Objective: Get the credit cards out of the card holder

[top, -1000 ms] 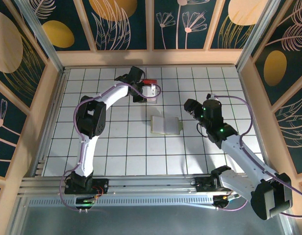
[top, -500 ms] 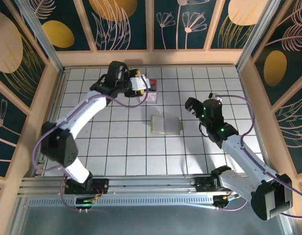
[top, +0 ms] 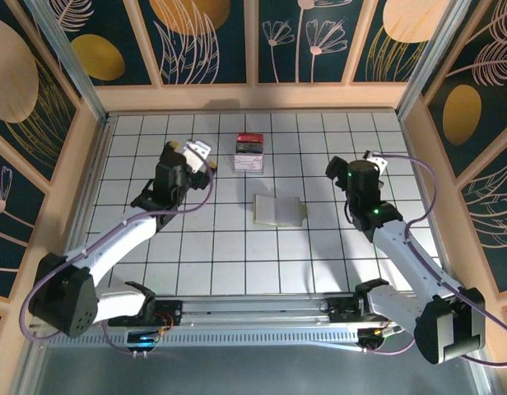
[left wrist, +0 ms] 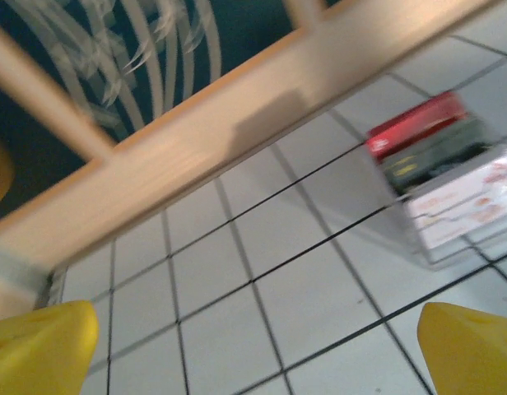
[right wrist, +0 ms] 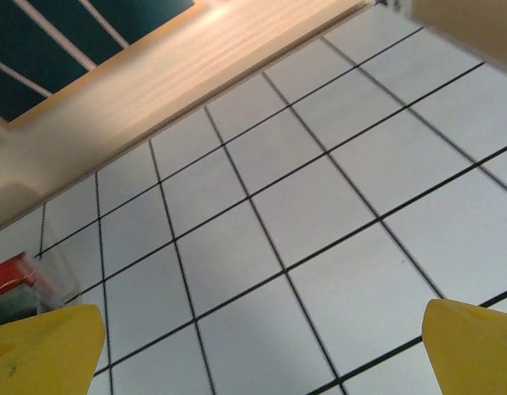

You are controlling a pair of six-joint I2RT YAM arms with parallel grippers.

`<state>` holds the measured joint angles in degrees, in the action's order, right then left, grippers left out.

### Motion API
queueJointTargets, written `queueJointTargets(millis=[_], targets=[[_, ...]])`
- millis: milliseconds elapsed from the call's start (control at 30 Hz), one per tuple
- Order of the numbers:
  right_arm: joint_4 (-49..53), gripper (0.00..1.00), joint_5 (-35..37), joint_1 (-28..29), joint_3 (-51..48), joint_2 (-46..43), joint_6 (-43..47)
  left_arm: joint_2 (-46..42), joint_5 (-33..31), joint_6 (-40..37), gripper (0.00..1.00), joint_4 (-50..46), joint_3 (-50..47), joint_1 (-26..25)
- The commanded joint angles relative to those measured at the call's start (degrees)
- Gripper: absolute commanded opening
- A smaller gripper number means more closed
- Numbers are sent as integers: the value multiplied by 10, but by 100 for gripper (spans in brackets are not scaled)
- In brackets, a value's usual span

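left tool (left wrist: pixel 258 350) and right tool (right wrist: pixel 258 346) both spread wide, arms bent.

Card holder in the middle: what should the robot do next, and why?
Probably draw both arms back, away from the card holder: it lies open and untouched, both claws are open and empty, and I can't tell whether cards are inside the holder.

A small clear rectangular box (top: pixel 248 154) of cards stands toward 12 o'clock on the white tiled table with black grid lines (top: pixel 204 247). Pale wooden walls with dark teal, leaf-patterned panels (top: pixel 253 95) enclose the table. A ribbed aluminium rail (top: pixel 253 311) runs along the 6 o'clock edge.
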<state>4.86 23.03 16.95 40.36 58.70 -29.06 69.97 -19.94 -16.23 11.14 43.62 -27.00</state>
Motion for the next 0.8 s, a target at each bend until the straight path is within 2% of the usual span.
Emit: queueJointTargets(millis=[0,233,333,500,633,733,767], targets=[[-64,99,33,-21,-15,9,42,-44,-136,137,99,61,-57,8],[-217,99,73,-31,-91,14,144,-84,-195,213,99,168,-183,61],[-249,99,99,-38,-111,16,168,-72,-171,241,99,210,-211,111],[-291,99,116,-57,-143,18,195,-23,-150,231,99,321,-254,168],[-364,99,99,-68,-189,7,224,13,-108,235,99,407,-285,211],[-436,99,74,-83,-228,4,244,48,-97,217,99,471,-301,220],[-463,99,61,-88,-243,3,249,52,-87,212,99,464,-295,220]])
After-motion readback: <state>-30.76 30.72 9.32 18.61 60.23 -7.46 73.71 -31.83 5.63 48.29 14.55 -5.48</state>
